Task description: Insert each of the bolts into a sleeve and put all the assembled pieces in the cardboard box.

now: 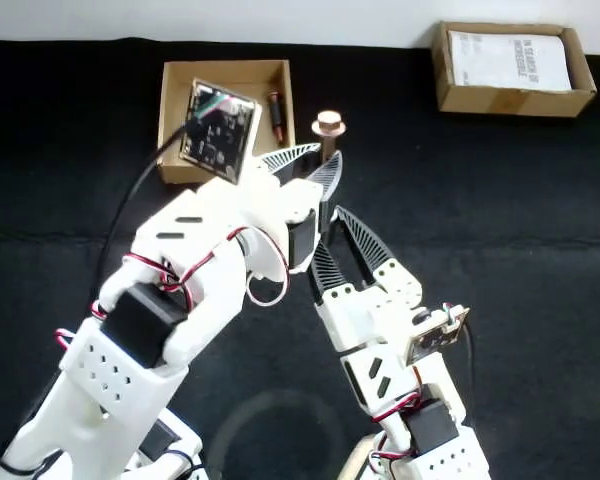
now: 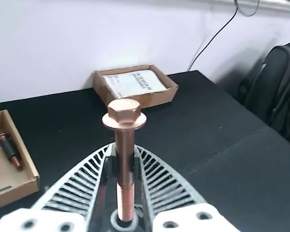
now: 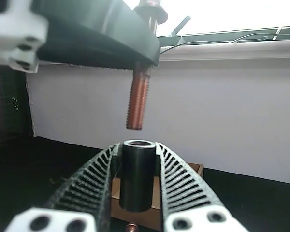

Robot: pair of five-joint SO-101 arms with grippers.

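You have one assembled piece (image 1: pixel 276 112) in the cardboard box (image 1: pixel 225 68), while your left fingers (image 2: pixel 92 174) pinch a bolt (image 2: pixel 124 116) above the sleeve (image 3: pixel 137 176) your right fingers (image 3: pixel 96 179) clamp, uninserted.

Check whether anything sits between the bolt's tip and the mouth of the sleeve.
Nothing visible does. In the right wrist view the bolt, clamped in the left gripper, hangs threaded end down above the sleeve held upright in the right gripper; only open air separates them, and the sleeve's mouth looks unblocked.

Glossy copper-toned metal bolt (image 2: pixel 122 145), threaded end ridged. Smooth matt black sleeve (image 3: pixel 137 176). Plain matt brown cardboard box (image 1: pixel 172 110). Matt black cloth over bench (image 1: pixel 500 220).
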